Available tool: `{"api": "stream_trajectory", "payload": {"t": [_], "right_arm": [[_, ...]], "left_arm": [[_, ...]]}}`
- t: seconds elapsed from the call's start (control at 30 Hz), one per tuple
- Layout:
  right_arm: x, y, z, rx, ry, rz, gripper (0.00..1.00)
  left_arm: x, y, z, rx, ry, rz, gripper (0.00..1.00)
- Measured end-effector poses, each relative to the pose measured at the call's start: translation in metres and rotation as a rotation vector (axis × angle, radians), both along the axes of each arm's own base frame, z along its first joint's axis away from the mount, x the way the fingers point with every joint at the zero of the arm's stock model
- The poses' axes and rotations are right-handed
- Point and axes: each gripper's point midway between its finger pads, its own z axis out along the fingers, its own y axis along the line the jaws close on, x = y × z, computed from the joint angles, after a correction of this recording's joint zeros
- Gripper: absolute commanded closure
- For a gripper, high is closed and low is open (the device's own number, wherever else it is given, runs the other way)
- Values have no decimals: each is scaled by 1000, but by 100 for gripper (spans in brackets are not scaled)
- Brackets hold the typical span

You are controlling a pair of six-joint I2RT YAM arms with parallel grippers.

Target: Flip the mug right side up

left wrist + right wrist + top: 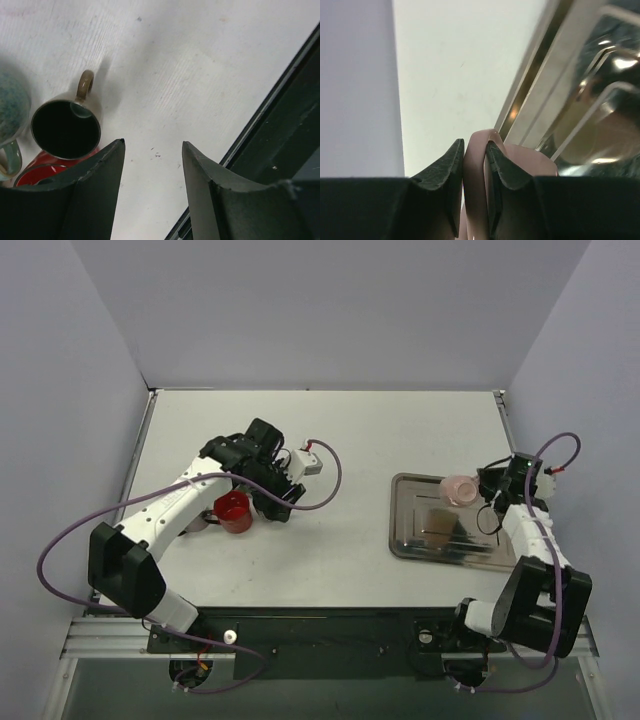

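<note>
A flat white tabletop (330, 430) filled the cell, closed in by plain pale lavender walls (330, 310) at 9, 12 and 3 o'clock, with a black rail (330, 625) along the near edge at 6 o'clock. The surface was matte and faintly speckled in the left wrist view.

Toward 3 o'clock lay a shiny metal tray (415, 510), its ridged floor throwing bright reflections. The pink mug (459, 489) sat at the middle of the tray's 12 o'clock edge, and the right gripper (487, 488) was clamped on a thin pink part of it, fingers (447, 170) pressed to either side. Whether its mouth faced up or down could not be told.

Toward 9 o'clock the left gripper (152, 145) hung over bare tabletop with its jaws spread apart and nothing between them. Just beside it were a red mug (233, 511), a brown mug (65, 128) standing upright with its dark mouth open and handle toward 12 o'clock in the wrist view, and a teal speckled mug (10, 115), all three crowded close together.
</note>
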Motion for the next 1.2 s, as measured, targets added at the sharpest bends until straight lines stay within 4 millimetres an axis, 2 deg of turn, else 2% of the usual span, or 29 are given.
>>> {"api": "stream_trajectory", "payload": {"t": [0.13,0.27,0.4,0.5,0.63,0.7,0.83,0.93,1.1,1.17,1.2], "right_arm": [[7,45,36,-135,-85,212,100],[6,88,51,-244,-119,409,100],[-5,149,70,-330,-187,649,100],[-23,197,101,-374,-308,812,100],[-55,247,165,-412,-532,954,100],[-68,265,195,-414,-642,989,100],[-88,295,234,-395,-788,1040,100],[-99,314,243,-380,-837,1080,100],[-108,341,247,-344,-875,1137,100],[-108,347,249,-332,-888,1144,100],[-109,351,249,-323,-895,1149,100]], "left_arm": [[-5,-19,20,-110,18,-42,38],[-12,-36,39,-213,43,-80,33],[-20,-50,55,-315,92,-102,23],[-24,-59,68,-414,146,-102,19],[-23,-71,91,-549,233,-89,14],[-25,-81,102,-617,280,-89,14],[-23,-100,125,-770,330,-88,13],[-26,-108,138,-864,363,-77,13],[-31,-116,170,-959,336,-97,13],[-35,-118,181,-985,330,-120,19],[-37,-119,186,-1001,328,-134,34]]}}
